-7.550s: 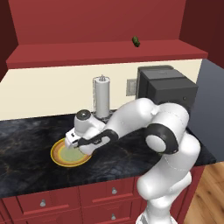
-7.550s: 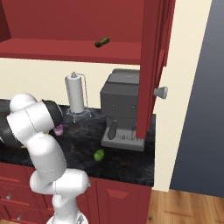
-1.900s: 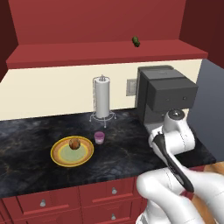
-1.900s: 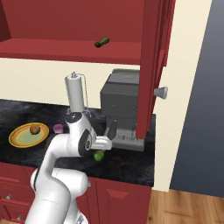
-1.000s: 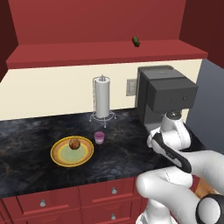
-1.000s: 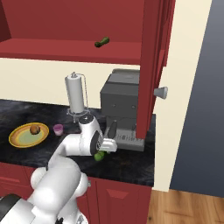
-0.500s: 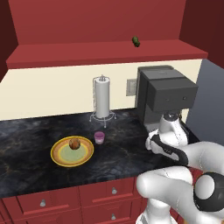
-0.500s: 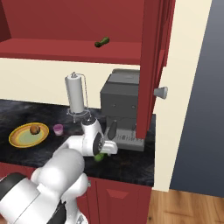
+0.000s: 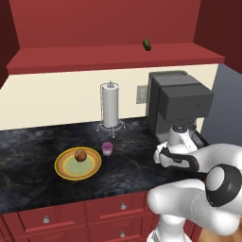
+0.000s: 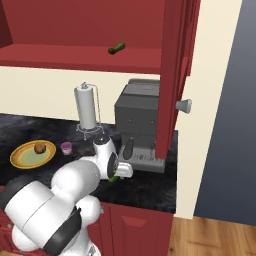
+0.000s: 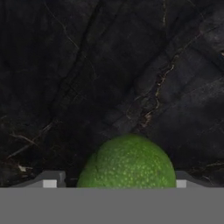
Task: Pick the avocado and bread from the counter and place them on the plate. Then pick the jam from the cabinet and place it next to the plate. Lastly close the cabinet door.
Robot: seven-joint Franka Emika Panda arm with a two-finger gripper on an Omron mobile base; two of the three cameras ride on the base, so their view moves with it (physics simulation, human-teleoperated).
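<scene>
Straddling the avocado on the counter, the gripper looks unclamped; judged best: close centred, then lift.

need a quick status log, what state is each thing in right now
avocado: on the counter, between the end effector fingers
bread: on the plate
jam: lying on the shelf in the cabinet
cabinet: door open
paper towel roll: upright on its stand
</scene>
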